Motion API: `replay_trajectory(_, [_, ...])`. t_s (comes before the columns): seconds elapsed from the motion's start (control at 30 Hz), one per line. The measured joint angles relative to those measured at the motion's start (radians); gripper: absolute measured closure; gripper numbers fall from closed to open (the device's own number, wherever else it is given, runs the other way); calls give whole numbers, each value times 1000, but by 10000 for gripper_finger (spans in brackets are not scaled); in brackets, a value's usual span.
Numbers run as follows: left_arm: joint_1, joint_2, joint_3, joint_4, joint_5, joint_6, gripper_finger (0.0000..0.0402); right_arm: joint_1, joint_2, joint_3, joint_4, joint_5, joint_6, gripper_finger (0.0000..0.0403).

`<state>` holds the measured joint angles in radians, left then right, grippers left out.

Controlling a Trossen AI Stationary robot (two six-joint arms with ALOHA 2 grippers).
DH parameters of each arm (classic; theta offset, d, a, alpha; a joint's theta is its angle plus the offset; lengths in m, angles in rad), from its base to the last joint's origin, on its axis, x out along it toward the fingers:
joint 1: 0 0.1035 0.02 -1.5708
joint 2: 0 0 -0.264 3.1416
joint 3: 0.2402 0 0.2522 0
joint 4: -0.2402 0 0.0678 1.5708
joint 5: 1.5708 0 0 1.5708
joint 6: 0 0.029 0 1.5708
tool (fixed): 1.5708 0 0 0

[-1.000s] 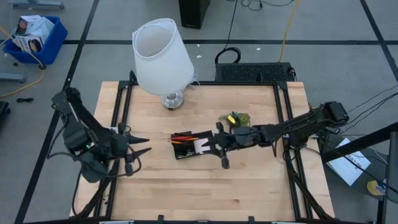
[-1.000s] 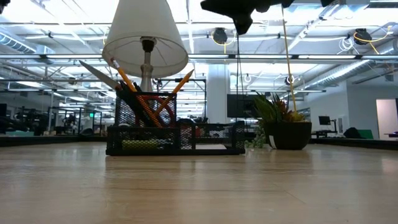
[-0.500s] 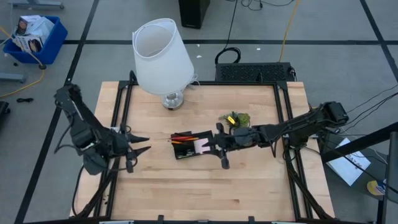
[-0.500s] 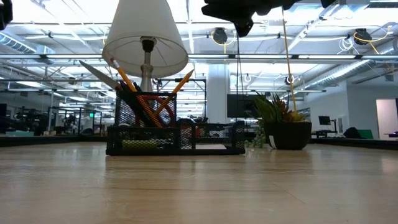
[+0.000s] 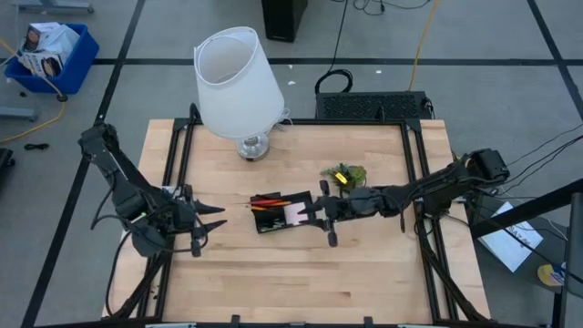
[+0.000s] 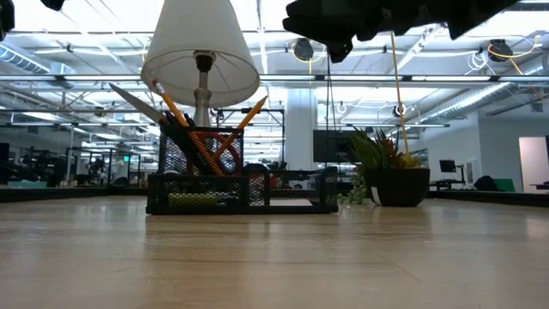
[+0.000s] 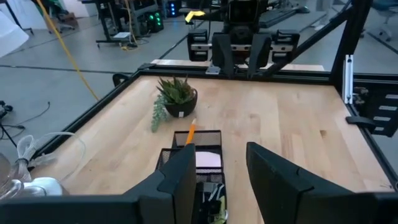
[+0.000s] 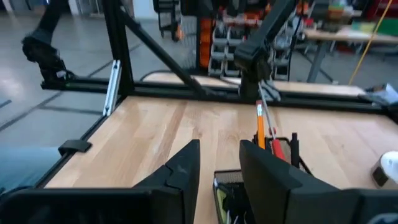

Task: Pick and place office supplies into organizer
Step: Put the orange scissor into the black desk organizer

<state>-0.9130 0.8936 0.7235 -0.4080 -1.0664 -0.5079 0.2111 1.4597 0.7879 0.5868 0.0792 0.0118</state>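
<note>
High view: organizer sits mid-surface, just in front of the white lamp and beside the small plant; red-handled scissors and pencils already stand in its tall cup, pink sticky-note pad lies in a low compartment. Right pincer hangs just off the organizer's right end, fingers spread a little with nothing between them; in the low view it now shows larger and slightly lower than a second ago, though its place over the surface has barely shifted. Left pincer has sunk a little, still by the left edge of the wooden surface, well apart from the organizer, fingers likewise parted and empty. No loose supplies visible on the bare wood in any view. Judgement: placing looks finished or nearly so; left arm appears to be lowering, right arm lingering above its last drop point.
</note>
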Motion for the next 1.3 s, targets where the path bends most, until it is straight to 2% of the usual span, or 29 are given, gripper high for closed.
replay_trajectory(0.27, [3,0,0,1,-21,9,254,6,0,-91,213,-2,3,293])
replay_trajectory(0.6, [47,0,0,12,13,-10,254,14,0,-95,217,-5,10,297])
replay_trajectory(0.77, [87,0,0,128,20,106,254,20,0,-95,218,-5,10,296])
replay_trajectory(0.9, [118,0,0,128,29,159,254,20,0,-95,226,-5,10,298])
replay_trajectory(0.97, [131,0,0,119,46,131,254,20,0,-95,225,-5,10,297])
replay_trajectory(1.03, [140,0,0,90,103,108,254,20,0,-95,226,-5,10,296])
replay_trajectory(1.13, [161,4,0,-28,184,51,254,20,0,-95,225,-4,10,297])
replay_trajectory(1.3, [202,3,0,-245,230,-185,254,20,0,-95,224,-4,10,296])
